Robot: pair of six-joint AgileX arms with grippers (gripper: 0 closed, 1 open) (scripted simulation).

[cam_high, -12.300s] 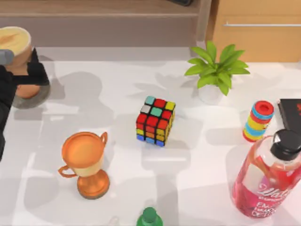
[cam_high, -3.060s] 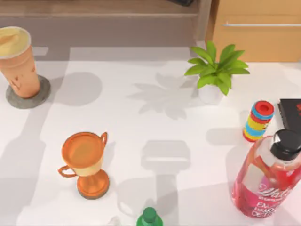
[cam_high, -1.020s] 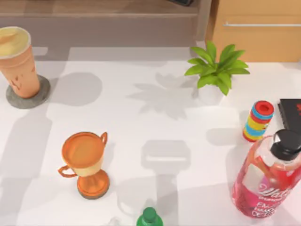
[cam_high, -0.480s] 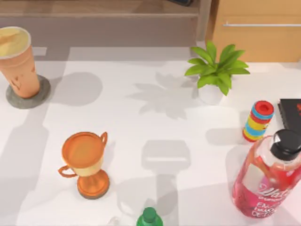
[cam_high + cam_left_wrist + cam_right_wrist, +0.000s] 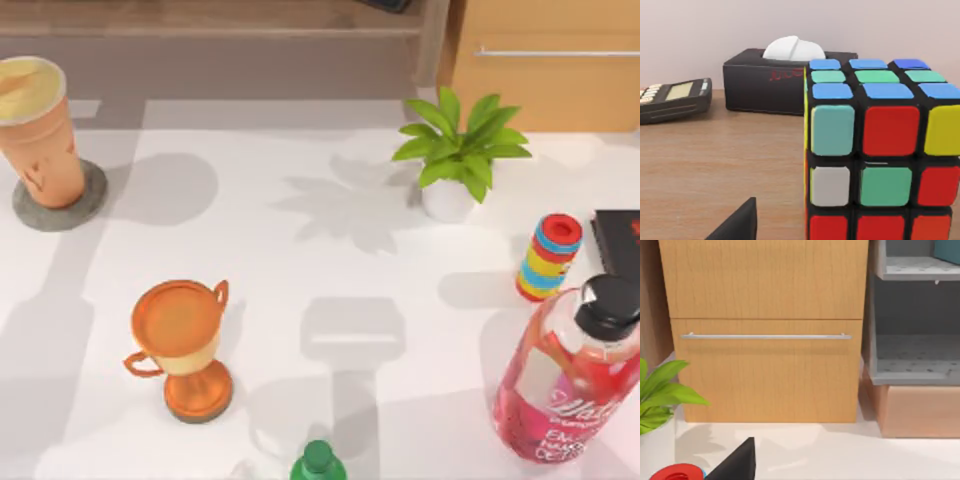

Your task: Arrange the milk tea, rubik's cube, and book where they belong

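Observation:
The milk tea (image 5: 38, 130) stands upright on a grey coaster (image 5: 85, 205) at the table's far left. The rubik's cube (image 5: 880, 150) rests on a wooden shelf surface, close in front of my left gripper (image 5: 800, 237). That gripper is open; its one visible dark fingertip (image 5: 740, 222) stands apart from the cube's side. A teal corner of the book (image 5: 949, 249) shows on a grey shelf in the right wrist view. My right gripper (image 5: 800, 476) hovers open over the table near the cabinet, holding nothing.
On the table are an orange trophy (image 5: 180, 345), a potted plant (image 5: 455, 150), stacked coloured rings (image 5: 548, 257), a pink bottle (image 5: 570, 375), a green bottle top (image 5: 318, 462) and a black flat object (image 5: 618, 235). A tissue box (image 5: 785, 80) and calculator (image 5: 672, 97) sit behind the cube.
The cube has left the table's middle and now sits on the wooden shelf. My left gripper has let go of the milk tea. In the last second only shadows at the left shifted.

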